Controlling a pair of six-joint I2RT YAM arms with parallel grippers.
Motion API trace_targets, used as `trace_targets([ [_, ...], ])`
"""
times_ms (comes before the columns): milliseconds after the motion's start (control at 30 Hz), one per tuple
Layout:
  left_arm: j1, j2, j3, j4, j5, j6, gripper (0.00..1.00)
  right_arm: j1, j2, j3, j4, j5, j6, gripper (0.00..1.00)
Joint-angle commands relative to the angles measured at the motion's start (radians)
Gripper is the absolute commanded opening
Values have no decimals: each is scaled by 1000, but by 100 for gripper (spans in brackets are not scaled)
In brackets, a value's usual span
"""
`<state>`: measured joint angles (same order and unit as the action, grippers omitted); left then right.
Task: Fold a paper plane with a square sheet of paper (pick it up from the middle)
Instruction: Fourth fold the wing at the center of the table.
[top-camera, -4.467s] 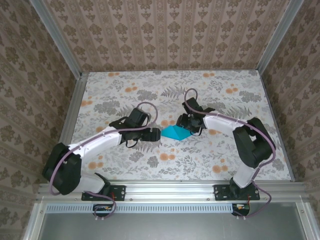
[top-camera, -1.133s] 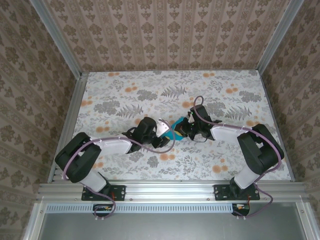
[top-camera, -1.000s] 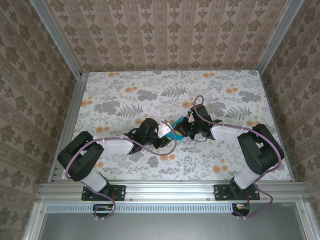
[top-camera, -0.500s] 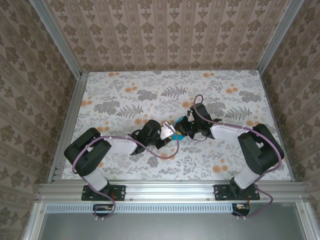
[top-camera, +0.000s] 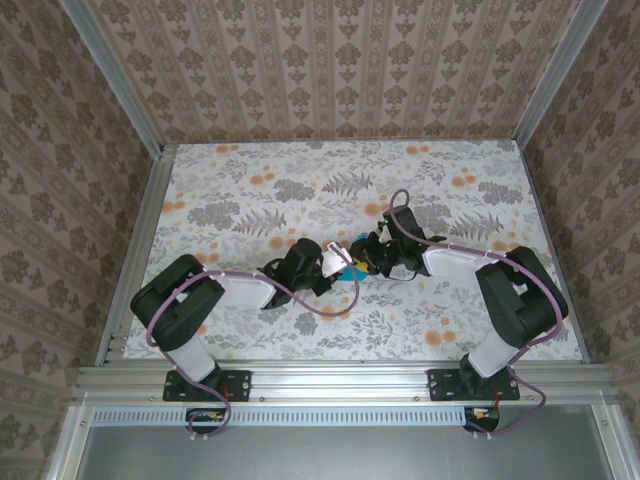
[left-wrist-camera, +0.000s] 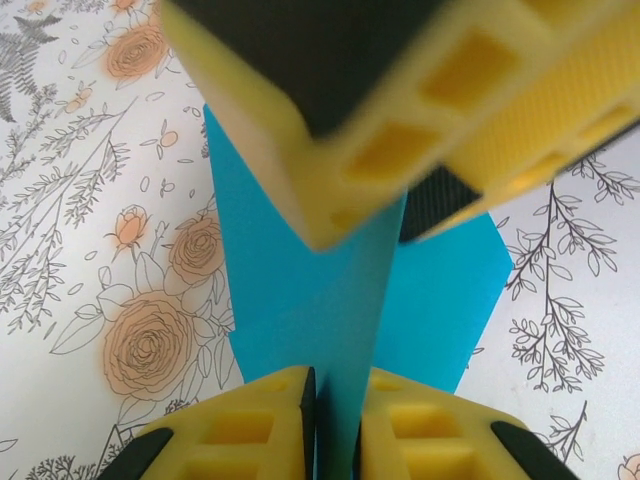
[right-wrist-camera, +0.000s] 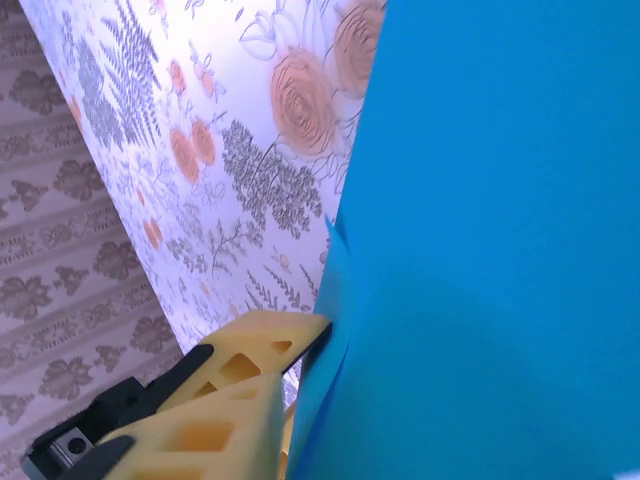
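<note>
Two pincers are working at the middle of the surface (top-camera: 250, 200): the left pincer (left-wrist-camera: 335, 385) is pinching almost shut on a standing fold of the turquoise paper (left-wrist-camera: 290, 290), the right pincer (top-camera: 375, 256) is giving no readable grip, and opposed pulling is risking a tear or skewed crease.

Overhead view: you get bright, even light from above, no glare, shadows barely there on table (top-camera: 230, 170). Walls (top-camera: 320, 70) splay outward toward frame edges, wide-lens look. Left wrist view: well lit, blue paper (left-wrist-camera: 300, 320) crisp and saturated, flower print sharp, but yellow fingers (left-wrist-camera: 330, 120) up top sit too close to your lens, smeared soft. Right wrist view: paper reads as flat blue slab, no texture; table washed pale, bluish-white tint; wall in corner dimmer, slightly soft.
</note>
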<state>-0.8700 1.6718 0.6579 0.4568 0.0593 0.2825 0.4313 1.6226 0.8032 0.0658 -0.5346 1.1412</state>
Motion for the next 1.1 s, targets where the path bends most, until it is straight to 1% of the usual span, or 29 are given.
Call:
trace_targets([
  [0, -7, 22, 28, -11, 34, -34, 18, -28, -70, -9, -33, -10, -30, 39],
  [100, -4, 30, 31, -19, 60, -64, 17, -55, -116, -35, -26, -5, -57, 45],
  [233, 8, 27, 37, -38, 111, -128, 16, -91, -194, -95, -7, 22, -97, 49],
  [367, 31, 15, 51, -76, 174, -220, 15, -112, -273, -152, 22, 60, -145, 52],
  [533, 58, 9, 104, -167, 248, -357, 13, -115, -316, -191, 44, 81, -217, 52],
  [633, 69, 19, 134, -206, 292, -423, 13, -114, -315, -212, 77, 76, -241, 52],
  [800, 90, 34, 155, -216, 354, -522, 12, -106, -271, -224, 120, 61, -256, 51],
  [900, 98, 41, 168, -218, 373, -576, 12, -93, -239, -222, 147, 51, -259, 51],
  [933, 102, 45, 172, -220, 378, -591, 12, -87, -204, -219, 154, 47, -261, 51],
  [1067, 117, 63, 175, -226, 394, -630, 12, -68, -144, -201, 166, 39, -264, 51],
])
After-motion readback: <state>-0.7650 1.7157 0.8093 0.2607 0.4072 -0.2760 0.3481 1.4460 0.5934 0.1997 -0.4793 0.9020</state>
